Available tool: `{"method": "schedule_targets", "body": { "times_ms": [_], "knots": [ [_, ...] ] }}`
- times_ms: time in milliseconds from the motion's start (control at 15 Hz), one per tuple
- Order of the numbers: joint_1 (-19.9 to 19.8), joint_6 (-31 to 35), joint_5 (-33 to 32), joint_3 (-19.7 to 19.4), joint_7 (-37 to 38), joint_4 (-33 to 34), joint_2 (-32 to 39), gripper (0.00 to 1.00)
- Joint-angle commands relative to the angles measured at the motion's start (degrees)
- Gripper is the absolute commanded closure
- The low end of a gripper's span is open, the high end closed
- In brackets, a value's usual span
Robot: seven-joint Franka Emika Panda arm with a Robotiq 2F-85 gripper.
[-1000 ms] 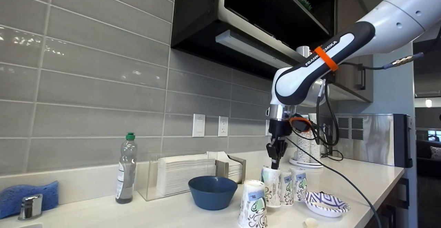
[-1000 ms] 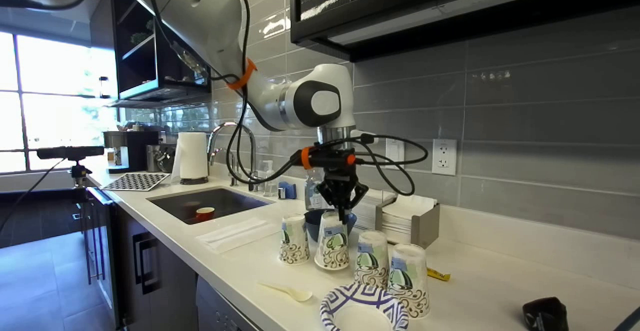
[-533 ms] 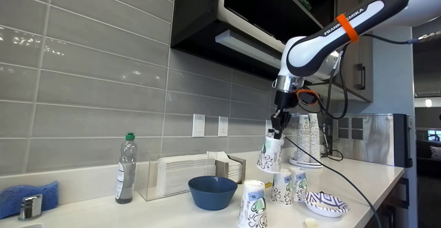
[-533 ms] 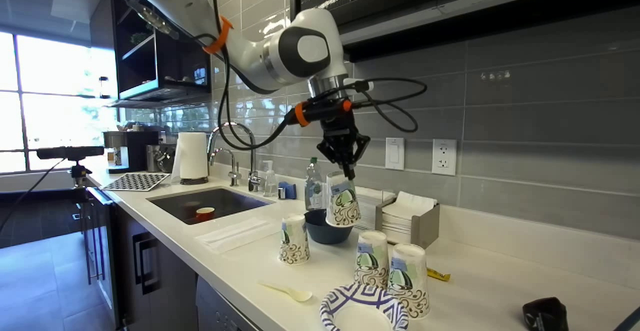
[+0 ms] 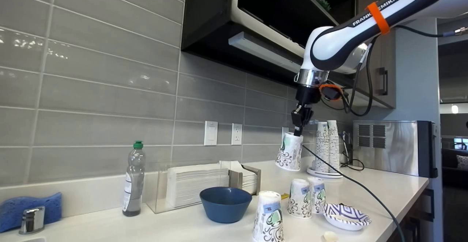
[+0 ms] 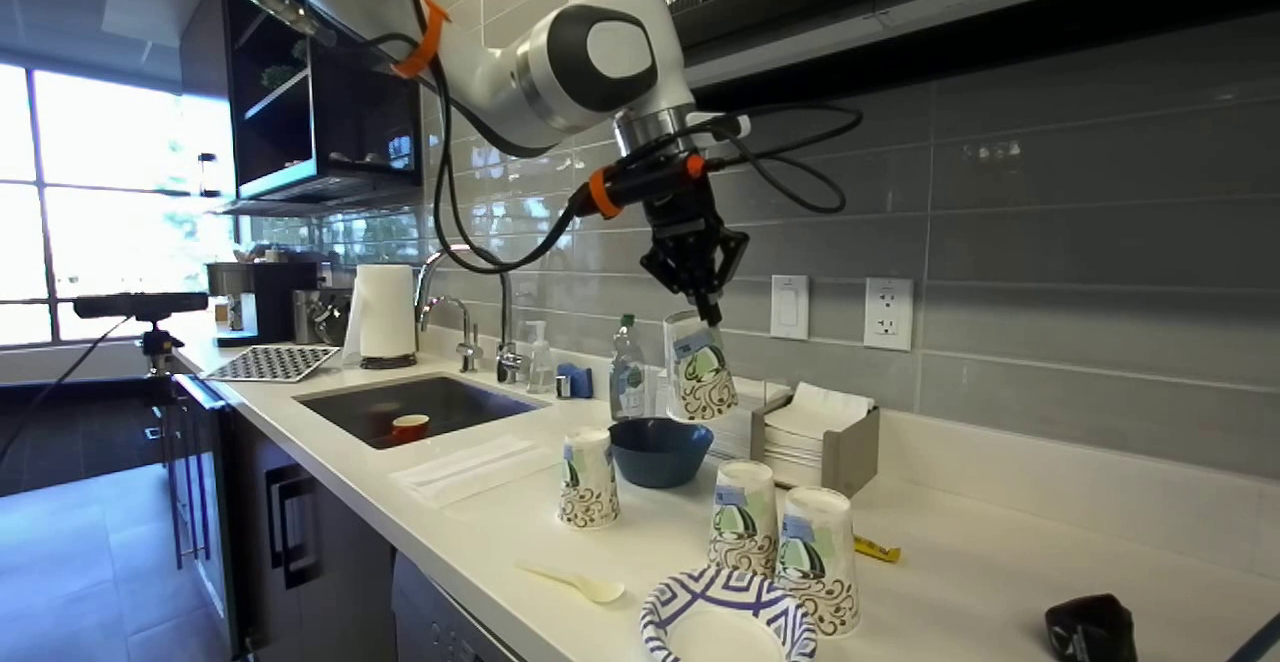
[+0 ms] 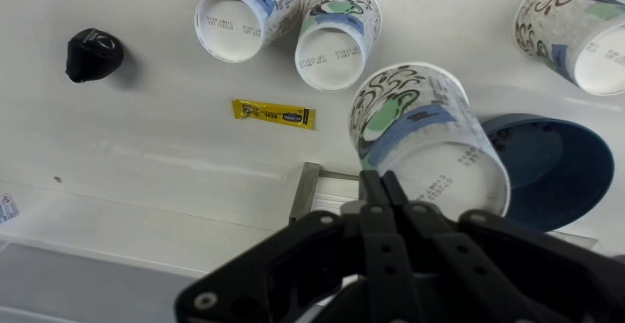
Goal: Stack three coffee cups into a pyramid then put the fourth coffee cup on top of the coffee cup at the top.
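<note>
Arm (image 5: 340, 44) sloped down over counter (image 6: 960, 562), wrist (image 5: 312, 77) bent, gripper (image 7: 382, 177) pointed down, slightly tilted. Fingers (image 7: 372, 186) pinched together on base rim of cup (image 5: 289, 153), upside down, held above counter. Three other cups (image 6: 588, 482) stood upturned on counter, two close together.

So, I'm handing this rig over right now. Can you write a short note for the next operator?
End effector: shut on the base edge of the held cup, which hangs upside down and slightly tilted, clear of the counter.
On the counter, all upside down: two cups side by side by the patterned dish, and the lone cup near the dark-blue bowl.
Done: the held cup is lifted; none of these four is stacked yet.
Left: probably rest the held cup across the two cups to make the pyramid, then add the lone cup on top.
</note>
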Motion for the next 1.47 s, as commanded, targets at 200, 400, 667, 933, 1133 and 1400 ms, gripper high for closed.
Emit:
{"method": "schedule_targets", "body": {
  "times_ms": [200, 400, 667, 933, 1133, 1400],
  "knots": [
    [-2.29, -1.58, -4.59, -1.47, 5.88, 3.62, 1.96, 0.99],
    [-3.49, -3.78, -7.06, -2.28, 8.24, 5.96, 3.4, 0.99],
    [-4.01, -7.97, -8.17, -3.15, 9.19, 8.72, 5.91, 0.99],
    [-4.05, -10.32, -5.91, -3.8, 8.03, 10.28, 8.38, 0.99],
    [-4.05, -10.25, -4.25, -4.03, 7.16, 10.94, 9.37, 0.99],
    [-4.16, -10.82, -3.03, -4.18, 6.77, 11.39, 10.34, 0.99]
  ]
}}
